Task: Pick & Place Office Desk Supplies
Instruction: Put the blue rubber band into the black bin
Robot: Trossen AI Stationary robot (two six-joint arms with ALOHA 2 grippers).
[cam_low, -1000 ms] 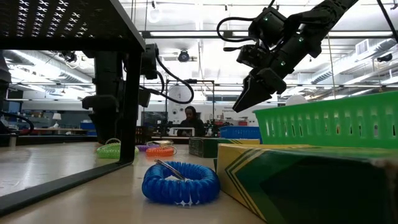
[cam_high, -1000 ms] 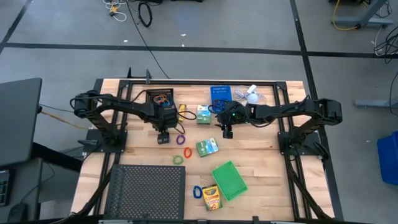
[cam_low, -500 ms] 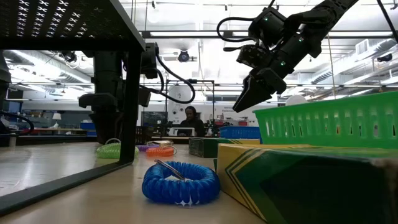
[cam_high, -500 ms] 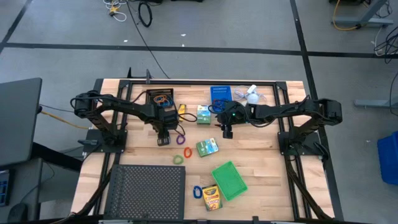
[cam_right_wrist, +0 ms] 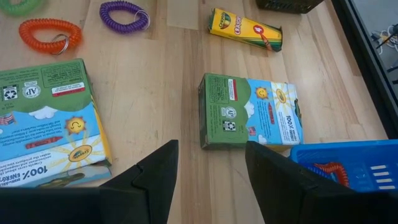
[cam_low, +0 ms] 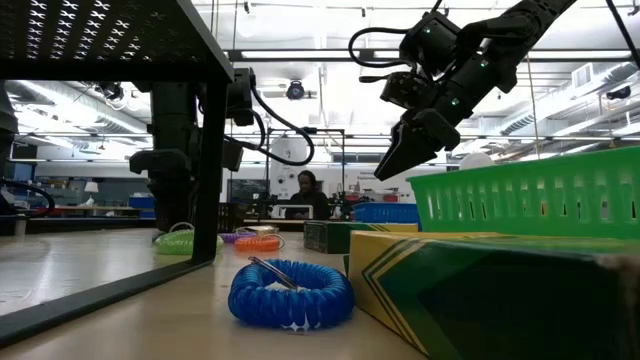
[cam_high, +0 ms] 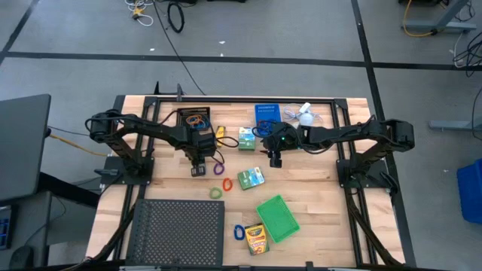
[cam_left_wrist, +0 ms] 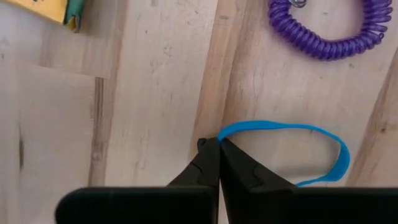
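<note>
A thin blue rubber-band loop (cam_left_wrist: 292, 146) lies flat on the wooden table, and my left gripper (cam_left_wrist: 217, 146) is shut on its near end; in the high view this gripper (cam_high: 199, 168) stands just in front of the black bin (cam_high: 196, 119). A purple coil loop (cam_left_wrist: 323, 31) lies beside the band. My right gripper (cam_right_wrist: 208, 180) hovers open above the table (cam_high: 316, 188), touching nothing, over two green-white boxes (cam_right_wrist: 249, 112) (cam_right_wrist: 50, 118). A small yellow crayon box (cam_right_wrist: 244, 29) lies beyond them. My left gripper pinches the blue band's end (cam_left_wrist: 231, 130) between its two fingertips. The fingers come from above, pointing steeply down. The remainder of the loop (cam_left_wrist: 336, 158) lies slack on the table, spread out away from the fingers.
An orange coil (cam_high: 227, 184) and a green coil (cam_high: 216, 193) lie mid-table. A blue bin (cam_high: 266, 114) and a white fan (cam_high: 306, 117) stand at the far edge. At the near side are a green bin (cam_high: 277, 218), a crayon box (cam_high: 255, 239), a blue coil (cam_high: 239, 232) and the black mesh tray (cam_high: 178, 232).
My left gripper has shut in place just in front of the black bin. Neither arm has shifted across the table.
</note>
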